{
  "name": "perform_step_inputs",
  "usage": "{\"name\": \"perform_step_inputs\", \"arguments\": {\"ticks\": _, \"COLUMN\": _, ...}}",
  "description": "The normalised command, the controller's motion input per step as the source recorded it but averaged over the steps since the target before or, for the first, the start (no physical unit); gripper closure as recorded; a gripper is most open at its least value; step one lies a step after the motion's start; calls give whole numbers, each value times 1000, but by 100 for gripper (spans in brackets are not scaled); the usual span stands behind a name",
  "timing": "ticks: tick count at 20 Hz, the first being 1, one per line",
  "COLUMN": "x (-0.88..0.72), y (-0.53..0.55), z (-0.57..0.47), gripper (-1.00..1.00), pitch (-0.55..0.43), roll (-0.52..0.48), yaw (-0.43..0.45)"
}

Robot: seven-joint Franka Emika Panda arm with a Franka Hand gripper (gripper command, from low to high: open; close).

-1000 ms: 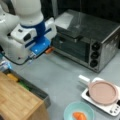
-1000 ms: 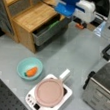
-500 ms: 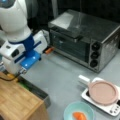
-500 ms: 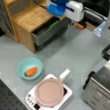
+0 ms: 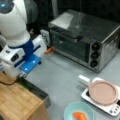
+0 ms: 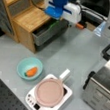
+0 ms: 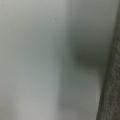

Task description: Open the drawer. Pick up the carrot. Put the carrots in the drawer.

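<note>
1. At a front view's left we see the light wooden-topped cabinet [image 6: 27, 19] with a smooth, grained surface; its shallow, dark grey, thin-walled rectangular drawer [image 6: 47, 32] stands pulled out, so we judge the opening step done. In the other front view the drawer [image 5: 37, 91] shows as a dark tray edge beside the wood.

2. The gripper [image 6: 57, 21] hangs from the white and blue wrist of the Franka arm [image 5: 22, 53], right over the open drawer. Its fingers are hidden behind the wrist housing, so we cannot tell whether they stand apart or together, nor whether they carry anything.

3. The wrist view gives us only a pale, smooth surface with a dark grainy band down its right edge; no fingers show there.

4. The small, stubby, bright orange toy carrot [image 6: 31, 71] lies in the round, glossy teal bowl [image 6: 23, 65], well apart from the drawer. In the other front view the carrot [image 5: 79, 116] sits in the same bowl [image 5: 70, 111] at the bottom. So we judge picking and placing as left to do.

5. Just beside the bowl is a white induction hob [image 6: 31, 99] bearing a matte pink round pan [image 6: 48, 92] with a pale handle.

6. At the right stands the boxy silver-black toaster oven [image 5: 85, 42], brushed metal with a glass door and three black knobs.
</note>
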Motion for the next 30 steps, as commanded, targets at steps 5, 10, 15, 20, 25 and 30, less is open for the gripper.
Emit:
{"name": "perform_step_inputs", "arguments": {"ticks": 5, "x": 22, "y": -79, "z": -188, "gripper": -100, "pitch": -65, "roll": -98, "yaw": 83}}
{"name": "perform_step_inputs", "arguments": {"ticks": 10, "x": 18, "y": -124, "z": -236, "gripper": -100, "pitch": -52, "roll": -91, "yaw": 86}}
{"name": "perform_step_inputs", "arguments": {"ticks": 15, "x": -6, "y": -104, "z": -164, "gripper": -100, "pitch": -34, "roll": -85, "yaw": 87}}
{"name": "perform_step_inputs", "arguments": {"ticks": 20, "x": -22, "y": -60, "z": -103, "gripper": -100, "pitch": -43, "roll": -78, "yaw": 89}}
{"name": "perform_step_inputs", "arguments": {"ticks": 25, "x": -23, "y": 5, "z": -125, "gripper": -100, "pitch": -58, "roll": -70, "yaw": 80}}
{"name": "perform_step_inputs", "arguments": {"ticks": 30, "x": -15, "y": 87, "z": -155, "gripper": -100, "pitch": -64, "roll": -60, "yaw": 65}}
